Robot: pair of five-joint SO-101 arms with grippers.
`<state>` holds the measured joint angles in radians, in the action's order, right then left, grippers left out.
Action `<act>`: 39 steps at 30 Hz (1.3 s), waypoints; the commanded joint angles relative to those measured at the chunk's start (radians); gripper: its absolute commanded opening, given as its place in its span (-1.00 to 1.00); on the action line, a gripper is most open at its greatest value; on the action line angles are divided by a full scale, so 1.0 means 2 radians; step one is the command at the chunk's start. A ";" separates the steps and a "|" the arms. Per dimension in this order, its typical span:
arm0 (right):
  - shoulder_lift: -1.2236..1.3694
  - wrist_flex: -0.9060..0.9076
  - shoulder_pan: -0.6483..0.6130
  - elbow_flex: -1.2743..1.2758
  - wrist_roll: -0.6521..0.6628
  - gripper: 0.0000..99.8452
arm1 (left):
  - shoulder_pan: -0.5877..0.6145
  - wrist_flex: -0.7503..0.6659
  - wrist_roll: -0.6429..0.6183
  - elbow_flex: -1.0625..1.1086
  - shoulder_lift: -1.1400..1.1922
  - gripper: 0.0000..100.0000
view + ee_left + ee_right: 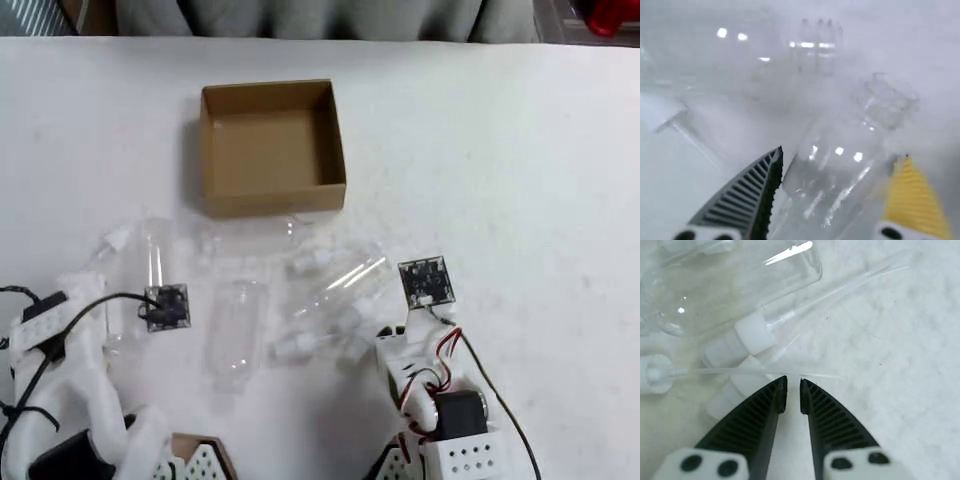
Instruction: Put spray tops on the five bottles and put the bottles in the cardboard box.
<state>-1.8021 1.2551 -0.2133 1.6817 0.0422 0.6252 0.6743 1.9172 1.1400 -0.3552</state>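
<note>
High view: I see the cardboard box (270, 145) standing open on the far side, left of centre. Clear bottles (235, 330) and white spray tops (310, 262) lie loose on the table (520, 150) between the box and my two arms. Left wrist view: my left gripper (840, 155) has its fingers spread wide, with one bottle (840, 185) lying between them. Right wrist view: my right gripper (790, 382) is pinched almost together on nothing, its tips just near a spray top's thin tube (740, 371).
</note>
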 commanded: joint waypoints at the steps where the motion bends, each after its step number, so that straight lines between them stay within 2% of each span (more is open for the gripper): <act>1: 0.001 0.004 0.007 0.005 0.000 -0.97 | 0.004 -0.018 -0.046 0.010 0.000 -0.48; 5: 0.001 0.004 0.007 0.005 0.000 -0.97 | 0.009 -0.018 -0.068 0.010 0.000 -0.49; 8: 0.001 0.004 0.007 0.005 0.000 -0.97 | 0.009 0.009 -0.074 0.002 0.000 -0.49; 10: 0.001 0.004 0.007 0.005 0.000 -0.97 | 0.009 0.059 -0.074 -0.019 0.000 -0.49; 15: 0.001 0.004 0.007 0.005 0.000 -0.97 | 0.009 0.243 -0.073 -0.094 -0.036 -0.48; 18: 0.001 0.004 0.007 0.005 0.000 -0.97 | 0.009 0.301 -0.073 -0.113 -0.064 -0.48; 21: 0.001 0.004 0.007 0.005 0.000 -0.97 | 0.009 0.295 -0.073 -0.103 -0.083 -0.48; 28: 0.001 0.004 0.007 0.005 0.000 -0.97 | 0.007 0.232 -0.084 -0.043 -0.112 -0.49; 34: 0.001 0.004 0.007 0.005 0.000 -0.97 | 0.040 0.226 -0.215 -0.054 -0.129 -0.48; 39: 0.001 0.004 0.007 0.005 0.000 -0.97 | 0.101 0.226 -0.348 -0.087 -0.128 -0.48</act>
<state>-1.8021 1.2551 -0.2133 1.6817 0.0422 0.7311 1.1408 1.4293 1.0572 -0.5854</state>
